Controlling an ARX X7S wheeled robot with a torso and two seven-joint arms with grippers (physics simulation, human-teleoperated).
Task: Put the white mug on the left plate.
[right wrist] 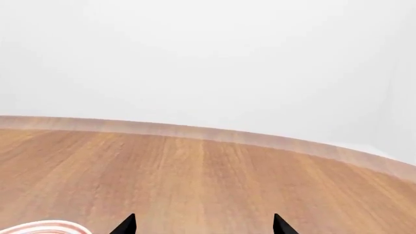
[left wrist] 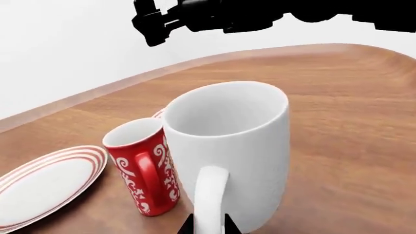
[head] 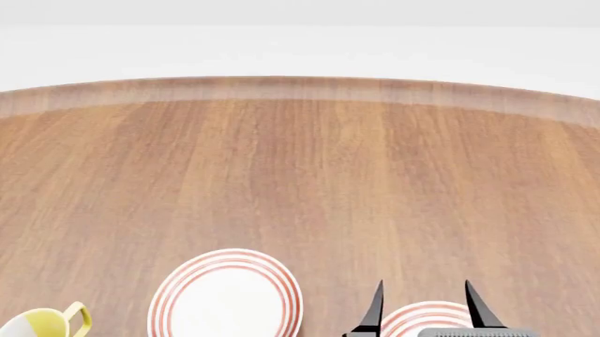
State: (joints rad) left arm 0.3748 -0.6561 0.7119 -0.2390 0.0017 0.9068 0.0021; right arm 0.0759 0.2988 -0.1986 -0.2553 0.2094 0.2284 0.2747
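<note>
Three views, one after another.

Left wrist view: the white mug (left wrist: 237,151) stands upright on the tabletop (left wrist: 351,122), long axis vertical, mouth up, its handle turned toward the left end effector (left wrist: 209,225). The two dark fingertips sit on either side of the handle's lower end; whether they clench it I cannot tell. A red mug (left wrist: 144,165) stands just beside the white mug. A plate (left wrist: 46,187) lies past the red mug; a second plate's rim (left wrist: 159,114) peeks out behind both mugs. Open wood runs beyond to the curved table edge.

Head view: the left plate (head: 227,298) lies beside the right end effector (head: 424,302), whose fingers stand released above the other plate (head: 426,319). A yellow-handled mug (head: 42,324) sits farther left. Broad bare wood lies ahead, then a white wall.

Right wrist view: spread fingertips, a plate rim beside them, bare wood, pale wall.
</note>
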